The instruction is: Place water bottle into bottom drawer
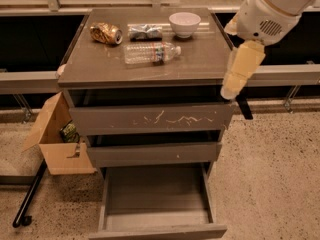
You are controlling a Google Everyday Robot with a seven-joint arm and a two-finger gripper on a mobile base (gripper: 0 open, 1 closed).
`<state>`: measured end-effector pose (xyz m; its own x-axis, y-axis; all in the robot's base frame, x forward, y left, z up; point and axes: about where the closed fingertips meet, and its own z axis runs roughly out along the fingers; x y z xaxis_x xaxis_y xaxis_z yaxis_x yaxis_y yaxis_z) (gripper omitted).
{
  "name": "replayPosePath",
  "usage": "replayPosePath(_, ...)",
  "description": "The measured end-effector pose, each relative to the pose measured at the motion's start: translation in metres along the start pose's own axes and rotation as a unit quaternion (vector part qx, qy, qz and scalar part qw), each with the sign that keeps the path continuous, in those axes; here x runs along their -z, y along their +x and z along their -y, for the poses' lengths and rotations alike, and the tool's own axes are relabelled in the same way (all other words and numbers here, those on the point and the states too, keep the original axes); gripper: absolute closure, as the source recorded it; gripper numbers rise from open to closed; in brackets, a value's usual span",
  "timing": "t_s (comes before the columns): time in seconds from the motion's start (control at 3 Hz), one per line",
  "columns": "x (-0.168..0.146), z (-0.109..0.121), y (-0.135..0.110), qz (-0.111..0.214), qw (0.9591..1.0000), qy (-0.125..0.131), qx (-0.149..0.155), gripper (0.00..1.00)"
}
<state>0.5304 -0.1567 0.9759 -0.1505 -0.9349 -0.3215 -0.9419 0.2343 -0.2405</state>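
The water bottle (151, 53) lies on its side on the cabinet top (100, 69), cap pointing right, near the middle. The bottom drawer (157, 191) is pulled out and its tray holds nothing. My arm (240, 69) hangs down past the cabinet's right front corner. My gripper (243, 106) shows as cream fingers below the white wrist, by the cabinet top's right edge. It is well to the right of the bottle, higher than it, and touches nothing.
A gold-brown can (106, 33), a foil packet (145, 31) and a white bowl (184, 24) sit behind the bottle. The scratched top drawer (150, 118) and the middle drawer (152, 154) are slightly open. A cardboard box (57, 139) stands left of the cabinet.
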Motion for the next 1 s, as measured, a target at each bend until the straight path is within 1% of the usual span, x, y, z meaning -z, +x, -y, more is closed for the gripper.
replayPosePath(0.33,-0.056,0.024,-0.031,0.067,0.9969,-0.033,-0.025,0.0)
replayPosePath(0.67,-0.056,0.024,-0.031,0.067,0.9969,-0.033,-0.025,0.0)
replayPosePath(1.0,-0.067,0.035,-0.04,0.075,0.9966,-0.027,-0.017,0.0)
